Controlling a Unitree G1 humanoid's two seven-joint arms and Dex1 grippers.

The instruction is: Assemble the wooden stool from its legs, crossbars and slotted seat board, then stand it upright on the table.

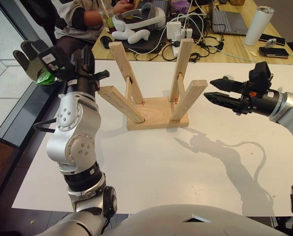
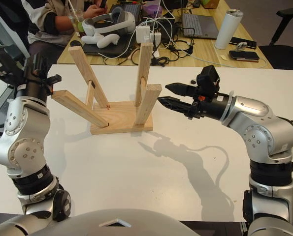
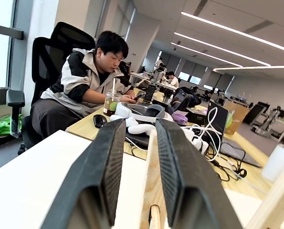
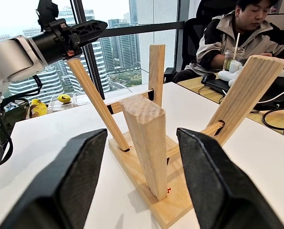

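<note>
The wooden stool stands upside down at the back middle of the white table (image 1: 151, 182). Its seat board (image 1: 156, 120) lies flat, and its legs splay upward: front-left leg (image 1: 119, 103), back-left leg (image 1: 124, 64), back-right leg (image 1: 182, 64), front-right leg (image 1: 190, 101). Short crossbars (image 1: 129, 92) join the legs on each side. My left gripper (image 1: 106, 75) hovers just above the front-left leg's upper end, its fingers (image 3: 108, 176) a narrow gap apart with nothing clamped. My right gripper (image 1: 208, 90) is open, just right of the front-right leg's top (image 4: 146, 138).
Behind the table is a wooden desk (image 1: 235, 49) with a headset (image 1: 139, 19), cables, a laptop and a white tumbler (image 1: 258, 24); a person sits there. The table's left edge drops off beside my left arm. Bare white tabletop lies in front of the stool.
</note>
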